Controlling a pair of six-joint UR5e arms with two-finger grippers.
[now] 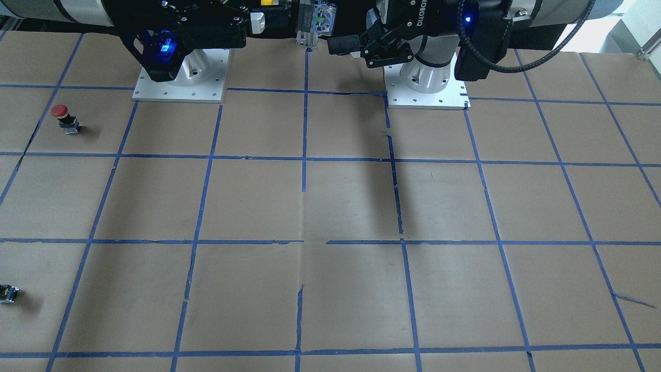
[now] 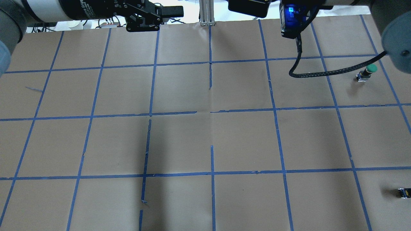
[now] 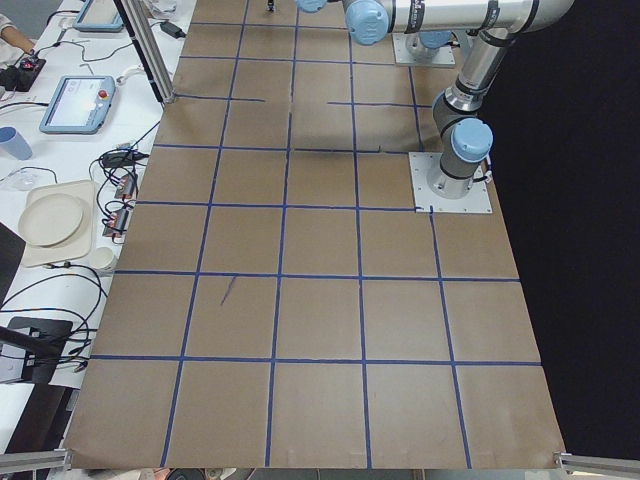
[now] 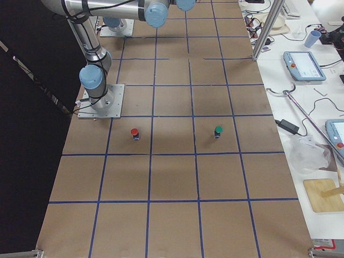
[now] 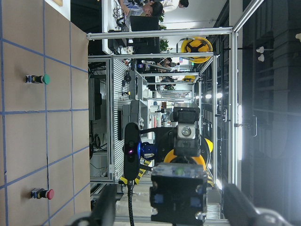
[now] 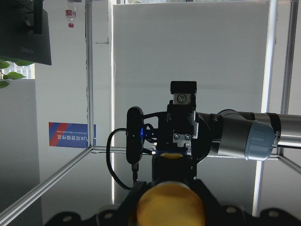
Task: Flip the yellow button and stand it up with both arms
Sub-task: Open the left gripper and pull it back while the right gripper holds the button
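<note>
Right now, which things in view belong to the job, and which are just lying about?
Job: yellow button, held in the right gripper; left gripper, open and facing it.
Lying about: red button; green button.

Robot lab: table (image 3: 320, 320) under brown paper, blue tape (image 3: 300, 273) squares. Control tablets (image 3: 78, 104) on side bench (image 3: 40, 150), loose wires (image 3: 50, 290), metal frames (image 5: 160, 33), yellow reel (image 5: 196, 45) behind.
</note>
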